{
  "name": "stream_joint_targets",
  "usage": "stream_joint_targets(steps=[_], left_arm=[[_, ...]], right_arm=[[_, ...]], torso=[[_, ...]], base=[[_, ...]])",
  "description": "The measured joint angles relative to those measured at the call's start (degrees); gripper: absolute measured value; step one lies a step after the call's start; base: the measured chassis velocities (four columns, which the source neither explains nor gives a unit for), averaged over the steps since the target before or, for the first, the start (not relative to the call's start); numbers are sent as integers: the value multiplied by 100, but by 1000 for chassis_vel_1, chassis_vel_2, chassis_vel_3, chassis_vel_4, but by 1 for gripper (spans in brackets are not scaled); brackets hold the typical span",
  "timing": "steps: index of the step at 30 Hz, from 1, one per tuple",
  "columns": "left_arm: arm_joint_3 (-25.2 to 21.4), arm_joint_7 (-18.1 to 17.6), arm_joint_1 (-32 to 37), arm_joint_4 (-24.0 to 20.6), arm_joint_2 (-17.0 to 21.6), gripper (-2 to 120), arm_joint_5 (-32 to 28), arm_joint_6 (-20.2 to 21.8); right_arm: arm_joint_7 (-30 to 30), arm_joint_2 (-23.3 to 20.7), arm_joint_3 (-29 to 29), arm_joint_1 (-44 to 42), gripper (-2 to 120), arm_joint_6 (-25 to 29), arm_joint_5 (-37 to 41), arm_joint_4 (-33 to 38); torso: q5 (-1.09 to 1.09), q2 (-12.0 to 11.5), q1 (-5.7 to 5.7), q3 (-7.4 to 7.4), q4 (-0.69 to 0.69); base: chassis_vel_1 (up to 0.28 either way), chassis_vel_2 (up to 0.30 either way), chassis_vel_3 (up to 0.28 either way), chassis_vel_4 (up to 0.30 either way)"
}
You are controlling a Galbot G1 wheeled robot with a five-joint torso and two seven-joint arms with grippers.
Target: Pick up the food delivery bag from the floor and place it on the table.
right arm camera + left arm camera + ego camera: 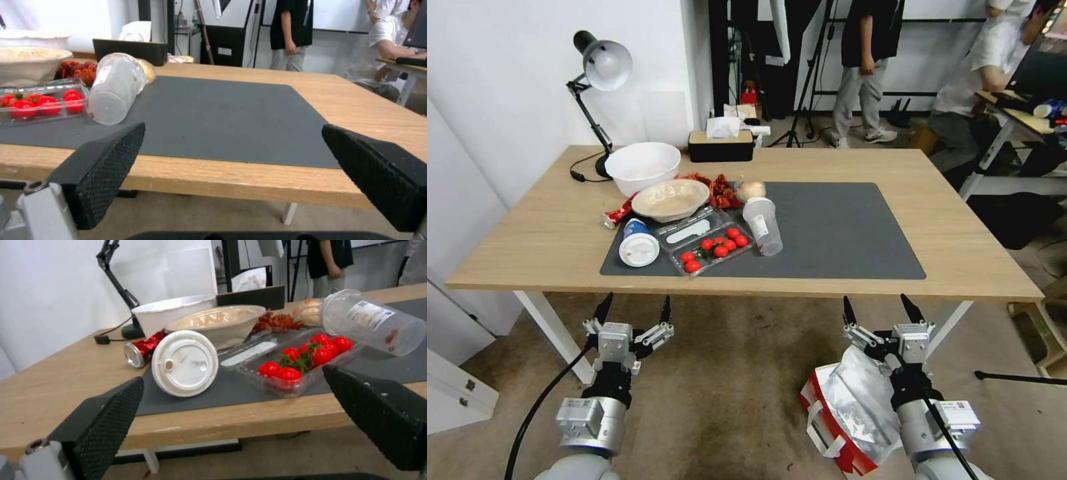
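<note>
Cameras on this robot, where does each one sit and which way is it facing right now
Head view: high, looking down over the table, both grippers, left gripper and right gripper, and the food delivery bag on the floor.
Left wrist view: between open fingers, facing tomatoes.
Right wrist view: between open fingers, facing the grey mat.
Both wrist views share the clear cup.

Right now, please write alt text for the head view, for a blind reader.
The bag lies on the floor under the open right tool. The left tool is open too, before the table with bowls and tomatoes.
</note>
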Motion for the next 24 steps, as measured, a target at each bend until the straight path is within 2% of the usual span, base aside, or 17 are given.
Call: stream_joint_targets(steps=[21, 24], left_arm=[[7, -3, 2, -4, -4, 100, -5, 9], [227, -99, 68, -124, -133, 100, -155, 355]], right_arm=[[0, -1, -1, -1, 100, -5, 3, 0], [-31, -20, -32, -25, 100, -129, 58, 22]], torso=[[0, 0, 0, 0, 0], [0, 0, 0, 0, 0]], base=[[0, 0, 0, 0], [0, 0, 0, 0]])
